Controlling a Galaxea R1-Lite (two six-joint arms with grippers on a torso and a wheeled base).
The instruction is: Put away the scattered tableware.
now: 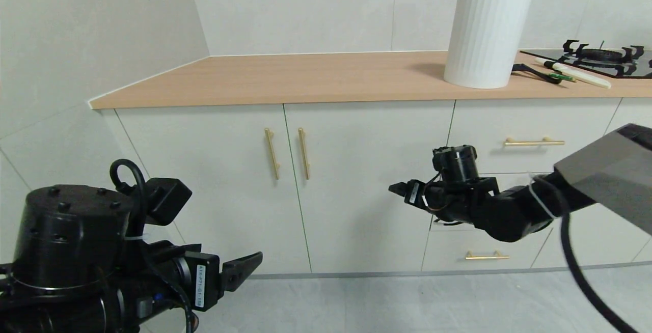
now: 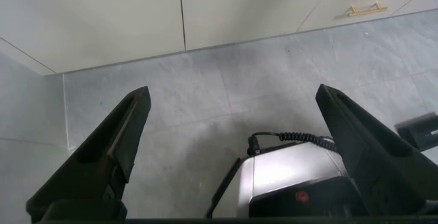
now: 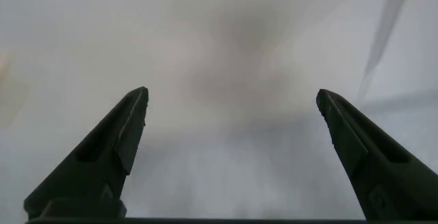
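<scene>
Two arms sit low in the head view: the left end effector [image 1: 244, 269] is near the floor [image 1: 407, 302], and the right end effector [image 1: 402, 190] is higher, in front of the drawers [image 1: 530, 119]. Neither holds anything. On the desk [image 1: 305, 78], the utensils [image 1: 560, 74] lie just right of a ribbed white container [image 1: 486, 37], beside the hob [image 1: 606, 58]. They are slim, long-handled pieces, one white, one black, with something green between. I judge this to be the approach step; next, an arm must rise to desk height and reach right.

Left wrist view: jaws spread wide above floor tiles.

Right wrist view: jaws spread wide, facing a blurred pale surface.
</scene>
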